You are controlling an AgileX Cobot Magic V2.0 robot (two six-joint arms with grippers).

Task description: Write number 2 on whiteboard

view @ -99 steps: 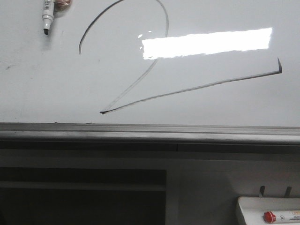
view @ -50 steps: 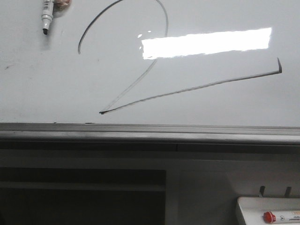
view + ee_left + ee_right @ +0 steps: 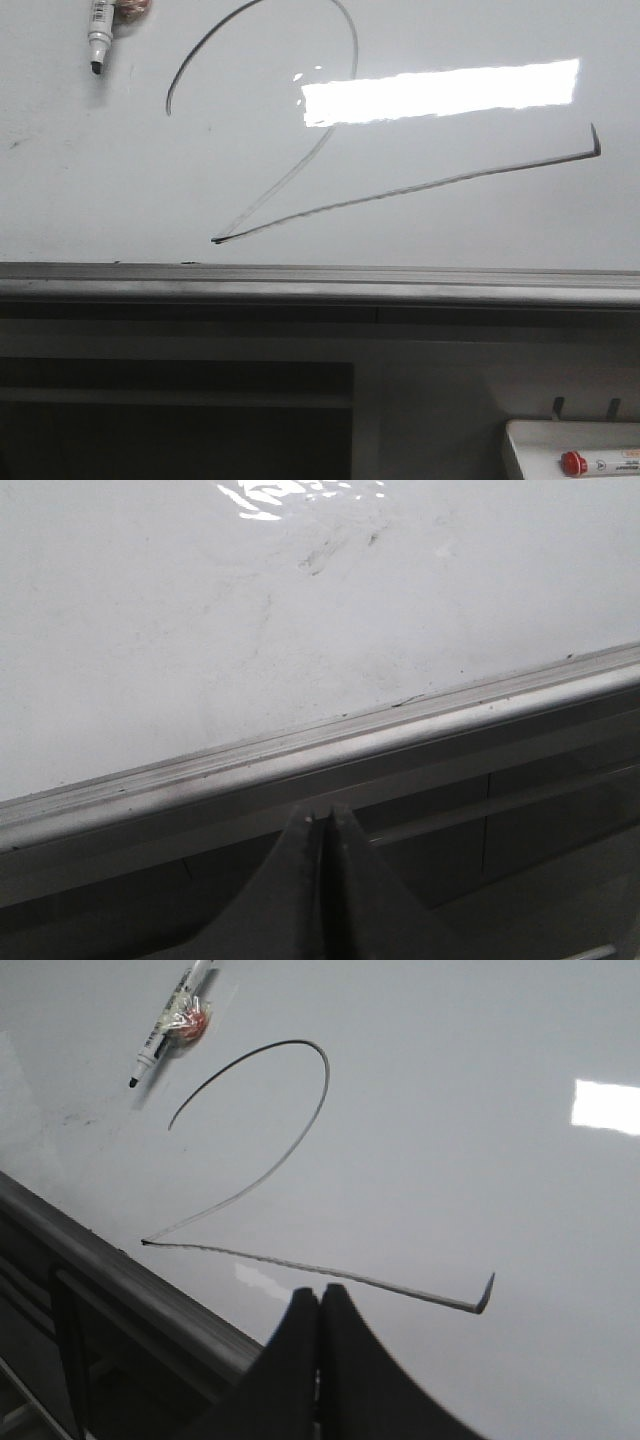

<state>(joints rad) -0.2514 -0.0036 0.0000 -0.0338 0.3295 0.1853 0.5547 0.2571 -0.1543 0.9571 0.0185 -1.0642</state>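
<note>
Glossy whiteboard (image 3: 120, 190) fills the upper front view, bright rectangular reflection (image 3: 440, 92) on it, grey metal ledge (image 3: 320, 283) along its bottom edge. Number 2 (image 3: 300, 170) drawn in thin black line mid-board: curved top, diagonal to sharp point near the ledge, long slanted base ending in small tick at right. Marker (image 3: 99, 38) uncapped, at the board's upper left, beside the 2's arc start. White tray (image 3: 570, 450) lower right with red-capped marker (image 3: 600, 463). Right gripper (image 3: 318, 1360) fingers pressed together, empty, just below the 2's base stroke in wrist view. Left gripper (image 3: 322, 880) also closed, empty, by the ledge, away from the 2.
</note>
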